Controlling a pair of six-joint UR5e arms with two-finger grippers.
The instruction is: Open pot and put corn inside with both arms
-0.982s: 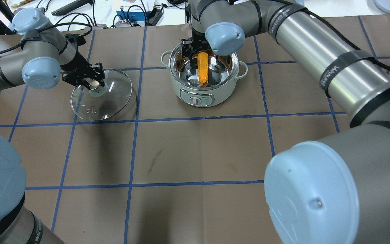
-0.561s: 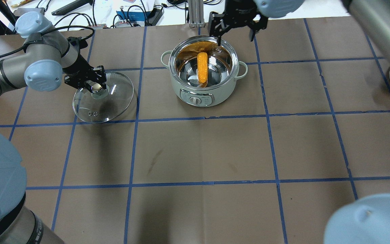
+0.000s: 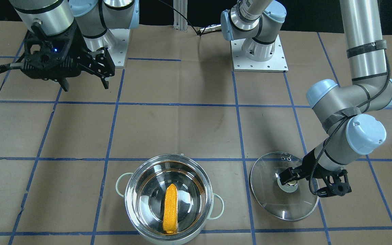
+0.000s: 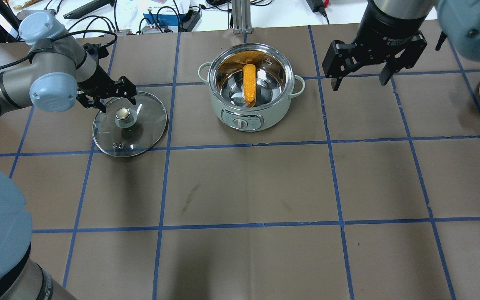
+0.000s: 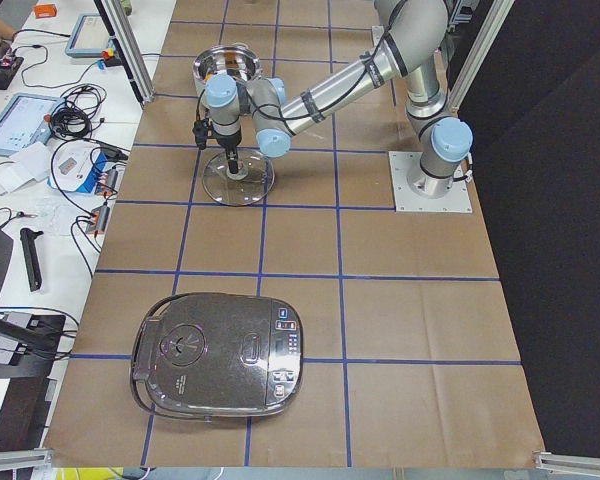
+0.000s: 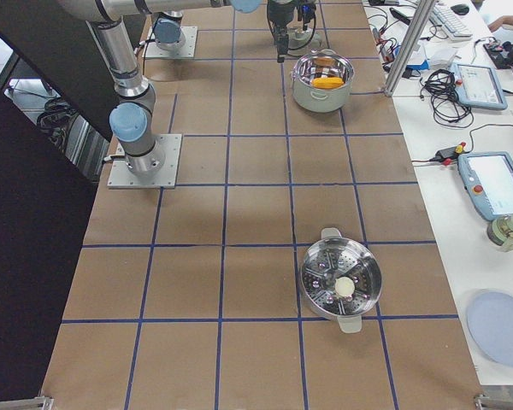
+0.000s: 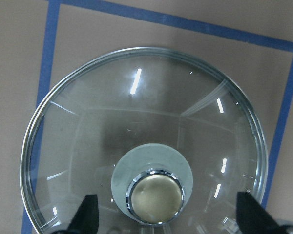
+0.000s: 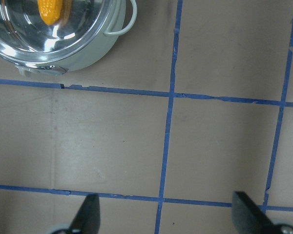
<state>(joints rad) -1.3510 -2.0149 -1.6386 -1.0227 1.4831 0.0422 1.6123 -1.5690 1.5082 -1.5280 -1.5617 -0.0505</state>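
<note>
Corn cob (image 4: pixel 249 83) in lidless pot (image 4: pixel 227 109), glass lid (image 4: pixel 148 125) at its nine o'clock; left claw (image 4: pixel 115 101), right claw (image 4: pixel 358 83) gape empty; retreat likely next

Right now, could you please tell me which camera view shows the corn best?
The exterior front-facing view: the corn lies whole and unobstructed inside the pot, seen large. Overhead exterior shows it whole but smaller; right wrist cuts it off at the frame's top; exterior right shows a tiny orange patch; elsewhere I cannot make it out.
</note>
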